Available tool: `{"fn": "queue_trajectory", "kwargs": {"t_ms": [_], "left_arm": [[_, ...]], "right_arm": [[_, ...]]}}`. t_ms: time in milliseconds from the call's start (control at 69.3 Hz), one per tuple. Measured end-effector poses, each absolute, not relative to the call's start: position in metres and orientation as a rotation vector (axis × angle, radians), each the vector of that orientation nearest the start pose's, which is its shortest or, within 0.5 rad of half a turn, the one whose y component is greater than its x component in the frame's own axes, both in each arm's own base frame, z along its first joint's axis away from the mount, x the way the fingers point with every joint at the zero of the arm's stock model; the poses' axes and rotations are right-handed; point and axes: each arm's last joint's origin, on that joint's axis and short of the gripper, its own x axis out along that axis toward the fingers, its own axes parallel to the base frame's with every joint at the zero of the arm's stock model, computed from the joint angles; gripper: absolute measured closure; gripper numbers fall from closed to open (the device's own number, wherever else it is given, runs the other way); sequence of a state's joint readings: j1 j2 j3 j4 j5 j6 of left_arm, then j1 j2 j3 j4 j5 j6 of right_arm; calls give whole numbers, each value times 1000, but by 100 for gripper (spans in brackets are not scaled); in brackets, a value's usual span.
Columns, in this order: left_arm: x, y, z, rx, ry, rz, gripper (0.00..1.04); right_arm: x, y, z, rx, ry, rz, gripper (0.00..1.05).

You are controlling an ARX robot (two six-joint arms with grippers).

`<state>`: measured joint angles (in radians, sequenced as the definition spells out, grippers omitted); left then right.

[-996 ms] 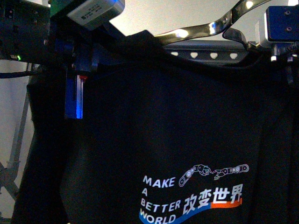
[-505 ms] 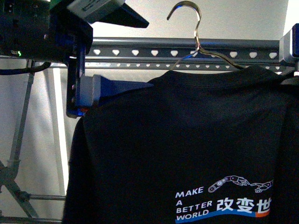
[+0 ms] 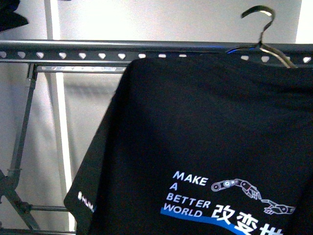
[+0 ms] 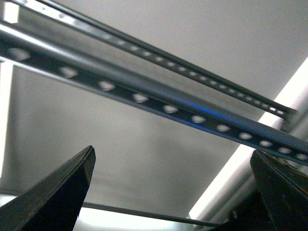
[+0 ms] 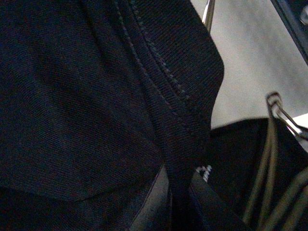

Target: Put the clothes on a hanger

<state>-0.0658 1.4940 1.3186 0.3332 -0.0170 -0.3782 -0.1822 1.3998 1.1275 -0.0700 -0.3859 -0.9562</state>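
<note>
The clothes [image 3: 210, 127], a black T-shirt with a white "MAKE A BETTER WORLD" print, hang on a wire coat hanger [image 3: 259, 19] in front of the hanger [image 3: 73, 51], a dark-grey rail with heart-shaped holes. The wire hook rises above the rail; I cannot tell if it rests on it. My right gripper [image 5: 178, 202] is shut on a seamed fold of the clothes [image 5: 86, 96]. My left gripper [image 4: 173, 192] is open and empty above the rail [image 4: 144, 96]. Only the tips of my left gripper show in the front view.
Grey rack legs [image 3: 19, 147] stand at the left with a lower crossbar. A second thinner pierced rail [image 4: 192, 67] runs behind the main one. Wire hanger strands [image 5: 269, 168] lie beside the right gripper. A pale wall is behind.
My left arm has gone almost out of the front view. The wire hook has shifted right and the shirt now rides higher against the rail.
</note>
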Motion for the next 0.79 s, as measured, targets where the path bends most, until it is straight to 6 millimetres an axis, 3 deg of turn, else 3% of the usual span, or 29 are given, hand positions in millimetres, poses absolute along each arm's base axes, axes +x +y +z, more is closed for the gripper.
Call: {"fn": "queue_trajectory", "kwargs": {"t_ms": [101,173,317,433,649,794], "left_arm": [[347,-13,394,-408,-112,14,7],[339,-11,387,-307,-37,21,18],[295,-19,353,-92,-31,0,43],[263,-17,321,-36,-45,-9,64],[229,-5,262,-13,9,-14,100],[208,0,242,-6,0,2,101]], "right_arm": [[290,-50,326,-843,263,203,101],[279,-51,328,-856,287,152,101],[274,-52,330,-928,323,91,101],[290,-54,331,-988,375,50,101],[335,-60,344,-1062,447,-68,101],[355,-60,361,-1082,453,-139,101]]}}
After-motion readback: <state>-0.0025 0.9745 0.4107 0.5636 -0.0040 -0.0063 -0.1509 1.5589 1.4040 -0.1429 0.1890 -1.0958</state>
